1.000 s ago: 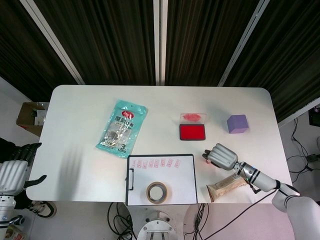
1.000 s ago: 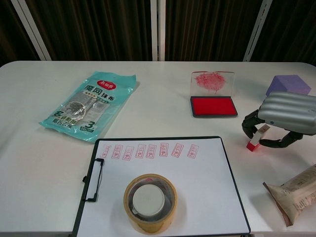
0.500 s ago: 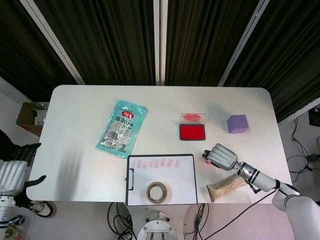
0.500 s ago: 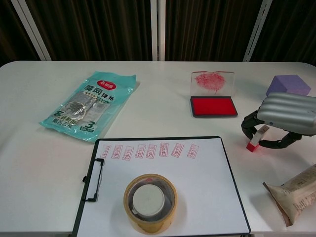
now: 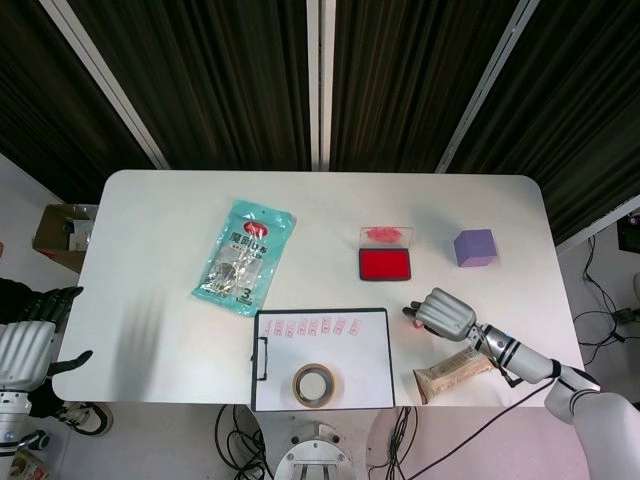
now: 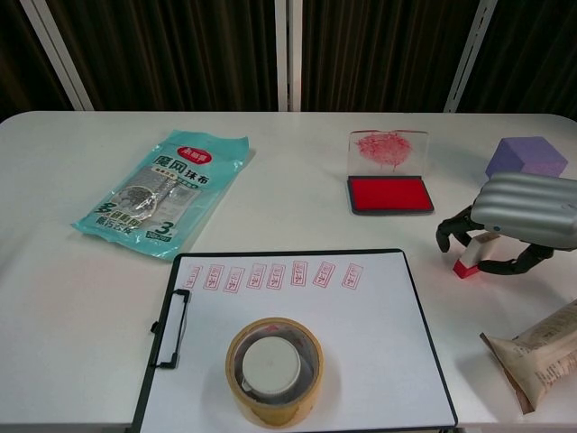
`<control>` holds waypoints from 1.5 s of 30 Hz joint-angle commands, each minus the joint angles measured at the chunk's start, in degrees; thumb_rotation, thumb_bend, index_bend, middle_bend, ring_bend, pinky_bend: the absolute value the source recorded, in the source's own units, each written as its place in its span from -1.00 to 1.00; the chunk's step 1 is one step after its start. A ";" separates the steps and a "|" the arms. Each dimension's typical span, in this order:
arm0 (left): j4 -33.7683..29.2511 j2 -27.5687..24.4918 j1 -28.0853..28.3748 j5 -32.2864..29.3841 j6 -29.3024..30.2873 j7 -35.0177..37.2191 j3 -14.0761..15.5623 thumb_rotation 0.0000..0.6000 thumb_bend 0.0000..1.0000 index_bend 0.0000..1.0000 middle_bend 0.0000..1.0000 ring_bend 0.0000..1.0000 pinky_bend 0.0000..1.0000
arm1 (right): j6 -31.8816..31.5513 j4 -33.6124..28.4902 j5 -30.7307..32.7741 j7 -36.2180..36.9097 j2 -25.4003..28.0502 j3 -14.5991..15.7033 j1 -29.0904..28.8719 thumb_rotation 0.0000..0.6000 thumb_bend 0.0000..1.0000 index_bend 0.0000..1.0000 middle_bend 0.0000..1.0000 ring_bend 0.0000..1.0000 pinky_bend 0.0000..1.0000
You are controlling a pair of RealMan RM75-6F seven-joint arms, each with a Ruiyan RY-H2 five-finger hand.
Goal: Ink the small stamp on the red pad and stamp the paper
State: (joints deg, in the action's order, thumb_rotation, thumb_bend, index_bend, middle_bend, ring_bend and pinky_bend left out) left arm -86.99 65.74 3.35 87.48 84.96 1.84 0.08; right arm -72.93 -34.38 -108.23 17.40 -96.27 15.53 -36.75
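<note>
The small stamp (image 6: 470, 256), white with a red base, stands upright on the table to the right of the clipboard. My right hand (image 6: 523, 212) arches over it and is letting it go, dark fingers on its left and thumb on its right; the palm hides its top. From the head view only a red trace of the stamp (image 5: 412, 322) shows beside the right hand (image 5: 446, 313). The red ink pad (image 6: 389, 194) lies open, its lid up, behind the paper (image 6: 361, 352), which carries a row of several red prints. My left hand (image 5: 25, 345) hangs open off the table's left edge.
A roll of tape (image 6: 273, 370) sits on the clipboard's paper. A snack packet (image 6: 536, 352) lies just near-right of my right hand. A purple block (image 6: 526, 155) stands at the far right and a teal packet (image 6: 162, 194) lies at the left.
The stamp leaned to one side before and now stands upright, shifted slightly right. The right hand's fingers have spread a little on the left side. The left hand has not moved.
</note>
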 commanded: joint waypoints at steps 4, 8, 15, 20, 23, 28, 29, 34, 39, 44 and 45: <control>-0.01 -0.02 0.01 0.00 0.00 0.01 -0.02 1.00 -1.00 -0.74 -0.71 -0.76 -0.50 | 0.01 -0.11 -0.01 0.05 0.03 -0.05 -0.02 1.00 -0.54 -0.40 -0.06 0.93 1.00; -0.01 -0.02 -0.01 -0.04 -0.02 0.06 -0.01 1.00 -1.00 -0.74 -0.71 -0.76 -0.50 | -0.30 -0.11 -0.10 -0.12 0.05 -0.11 0.02 1.00 -0.54 -0.46 -0.12 0.93 1.00; 0.02 -0.05 0.00 -0.03 0.01 0.10 -0.05 1.00 -1.00 -0.74 -0.71 -0.76 -0.50 | -1.07 -0.39 -0.24 -0.69 0.51 -0.32 -0.05 1.00 -0.55 -0.59 -0.25 0.93 1.00; -0.04 -0.03 0.06 0.03 -0.01 0.03 -0.08 1.00 -1.00 -0.74 -0.71 -0.76 -0.50 | -1.74 -1.33 -0.29 -1.74 1.52 -0.56 -0.12 1.00 -0.58 -0.74 -0.33 0.93 1.00; -0.12 -0.08 0.07 0.01 -0.02 -0.01 -0.09 1.00 -1.00 -0.74 -0.71 -0.76 -0.50 | -2.51 -2.99 -0.48 -2.41 3.11 -0.44 0.01 1.00 -0.63 -0.79 -0.36 0.92 1.00; -0.31 -0.09 0.21 0.10 -0.09 -0.06 -0.15 1.00 -1.00 -0.74 -0.71 -0.76 -0.50 | -3.24 -7.36 -1.13 -6.01 7.58 0.58 0.88 1.00 -0.73 -0.98 -0.44 0.92 1.00; -0.40 -0.08 0.24 0.17 -0.07 -0.08 -0.16 1.00 -1.00 -0.74 -0.71 -0.76 -0.50 | -3.66 -9.08 -0.91 -7.09 9.08 0.51 1.26 1.00 -0.77 -1.00 -0.47 0.92 1.00; -0.81 -0.22 0.28 0.35 0.05 -0.33 -0.15 1.00 -1.00 -0.74 -0.71 -0.76 -0.50 | -10.08 -16.93 2.16 -10.46 16.02 -2.31 4.67 1.00 -0.87 -1.00 -0.51 0.91 1.00; -1.76 -0.60 0.44 0.59 0.27 -0.85 -0.32 1.00 -1.00 -0.74 -0.71 -0.76 -0.50 | -18.85 -23.67 7.72 -15.07 22.60 -6.44 11.40 1.00 -0.89 -1.00 -0.51 0.86 1.00; -3.11 -0.93 0.70 0.78 0.55 -1.91 -0.67 1.00 -1.00 -0.74 -0.71 -0.76 -0.50 | -19.93 -33.65 17.20 -17.17 27.67 -8.47 19.53 1.00 -0.84 -1.00 -0.91 -0.52 0.13; -3.26 -0.98 0.74 0.75 0.63 -2.12 -0.79 1.00 -1.00 -0.74 -0.71 -0.76 -0.50 | -19.61 -36.07 19.40 -17.87 28.38 -8.99 20.82 1.00 -0.85 -1.00 -0.96 -0.75 -0.08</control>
State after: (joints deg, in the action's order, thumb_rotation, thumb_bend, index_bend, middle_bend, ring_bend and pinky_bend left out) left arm -90.15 64.82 4.04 88.22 85.51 -0.18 -0.62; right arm -92.62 -63.70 -95.15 2.03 -71.59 8.61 -20.96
